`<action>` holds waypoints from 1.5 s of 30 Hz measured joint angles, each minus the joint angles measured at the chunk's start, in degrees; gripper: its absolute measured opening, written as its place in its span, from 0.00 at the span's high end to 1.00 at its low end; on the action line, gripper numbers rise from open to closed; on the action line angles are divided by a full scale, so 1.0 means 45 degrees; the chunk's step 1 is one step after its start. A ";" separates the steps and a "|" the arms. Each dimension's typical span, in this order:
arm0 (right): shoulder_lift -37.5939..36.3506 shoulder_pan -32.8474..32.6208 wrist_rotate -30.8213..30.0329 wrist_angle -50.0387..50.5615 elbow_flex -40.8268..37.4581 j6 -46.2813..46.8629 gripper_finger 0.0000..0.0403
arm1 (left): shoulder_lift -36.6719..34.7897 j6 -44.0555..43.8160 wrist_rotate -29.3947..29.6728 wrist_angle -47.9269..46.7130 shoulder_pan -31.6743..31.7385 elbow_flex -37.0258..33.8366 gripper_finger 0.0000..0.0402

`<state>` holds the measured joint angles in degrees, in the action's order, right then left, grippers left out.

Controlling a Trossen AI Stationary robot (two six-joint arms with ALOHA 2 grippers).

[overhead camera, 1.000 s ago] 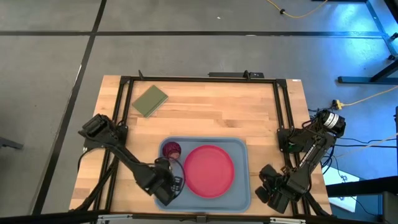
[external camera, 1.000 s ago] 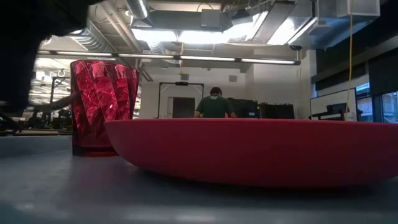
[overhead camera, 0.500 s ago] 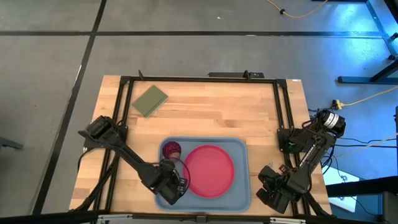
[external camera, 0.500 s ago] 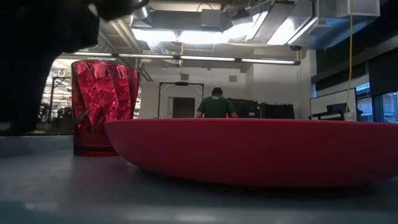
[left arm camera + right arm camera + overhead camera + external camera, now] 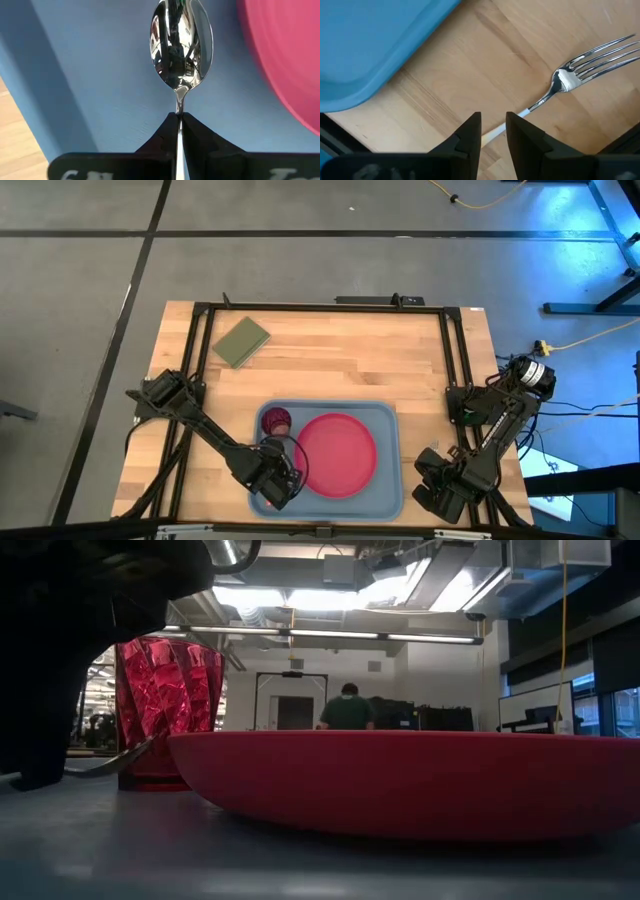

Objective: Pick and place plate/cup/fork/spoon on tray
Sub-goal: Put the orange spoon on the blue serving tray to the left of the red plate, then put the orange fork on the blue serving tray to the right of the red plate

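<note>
Left gripper [image 5: 179,122] clamps the spoon [image 5: 181,45] by its thin neck above the tray [image 5: 100,75], lower left of the high view — light, stiff, slippery metal, likely to pivot. Right gripper [image 5: 493,125], narrowly parted, hovers above the fork [image 5: 580,70] handle.

We see a light blue tray [image 5: 392,416] holding a pink-red plate [image 5: 337,454], a dark red cup [image 5: 275,421], and a spoon [image 5: 180,47]; the fork [image 5: 580,71] lies on the worktop [image 5: 350,360].

Fork [image 5: 580,75] on wood table [image 5: 485,65], tray [image 5: 365,45] corner beside
</note>
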<state>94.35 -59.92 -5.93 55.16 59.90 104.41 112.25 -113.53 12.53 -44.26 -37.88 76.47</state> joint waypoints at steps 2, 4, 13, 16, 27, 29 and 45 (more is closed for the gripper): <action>0.0000 0.0000 0.0000 -0.0045 0.0000 -0.0033 0.77 | 0.0000 0.0023 0.0005 0.0011 0.0007 0.0000 0.98; 0.0000 0.0000 0.0000 -0.0036 0.0000 -0.0035 0.77 | 0.0000 0.0016 0.0005 0.0023 0.0007 0.0000 0.98; 0.0000 0.0000 -0.0005 -0.0036 0.0000 -0.0037 0.77 | 0.0000 -0.0410 -0.0164 0.0046 -0.0003 0.0000 0.89; 0.0000 0.0000 -0.0005 -0.0036 0.0000 -0.0075 0.77 | 0.0000 -0.0418 -0.0162 0.0041 -0.0003 0.0000 0.86; 0.0000 -0.0002 0.0046 -0.0221 0.0000 -0.0246 0.77 | -0.0832 0.0985 -0.0767 -0.0050 -0.0030 0.0010 0.84; 0.0000 0.0000 0.0374 -0.0317 0.0000 -0.0198 0.77 | -0.1116 0.1673 -0.0704 -0.0124 -0.0127 0.0010 0.84; 0.0504 -0.0556 0.0846 0.0210 0.0000 0.7046 0.77 | -0.1870 0.5269 0.0965 -0.5894 -0.1600 0.0015 0.83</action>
<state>96.61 -62.42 -2.13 56.11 59.90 136.12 103.83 -89.82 16.88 -70.78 -45.08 76.53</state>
